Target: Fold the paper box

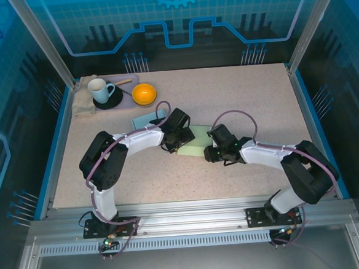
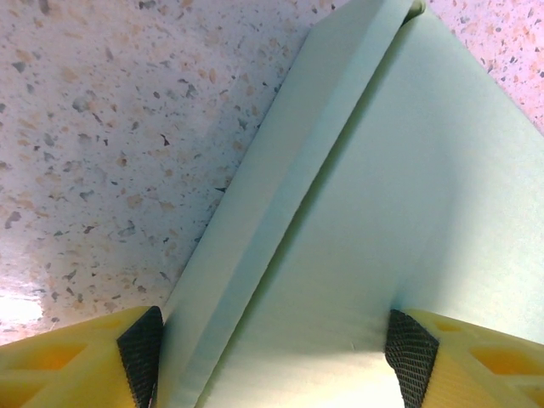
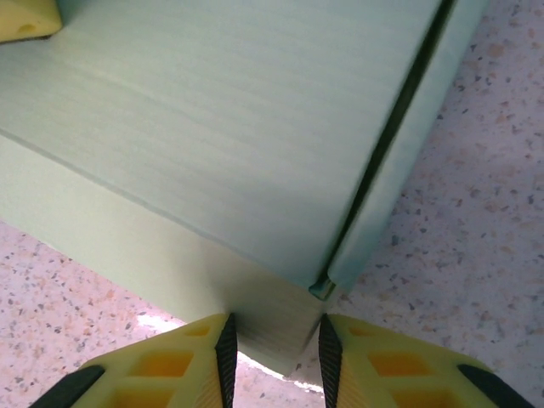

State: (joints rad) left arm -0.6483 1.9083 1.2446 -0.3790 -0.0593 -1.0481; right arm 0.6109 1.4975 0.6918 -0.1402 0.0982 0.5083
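Centrally in the top external view, a speckled table fills the frame between blue edge rails. The left arm reaches in from the lower left and the right arm from the lower right, and both meet at mid-frame. Between them lies the pale green paper box, flat on the table and partly hidden by both wrists. No writing shows on its faces.

Upper left: a lavender tray with a beige cloth at its left end. A light blue sheet lies just below the tray, beside the left wrist. On the tray stand an orange bowl and a white mug on a dark saucer.

The left gripper stands wide apart at the bottom of its wrist view, one pad at the box's folded edge strip and the other on the broad panel. The right gripper has its jaws narrowly apart around the box's lower corner. They do not pinch it yet.
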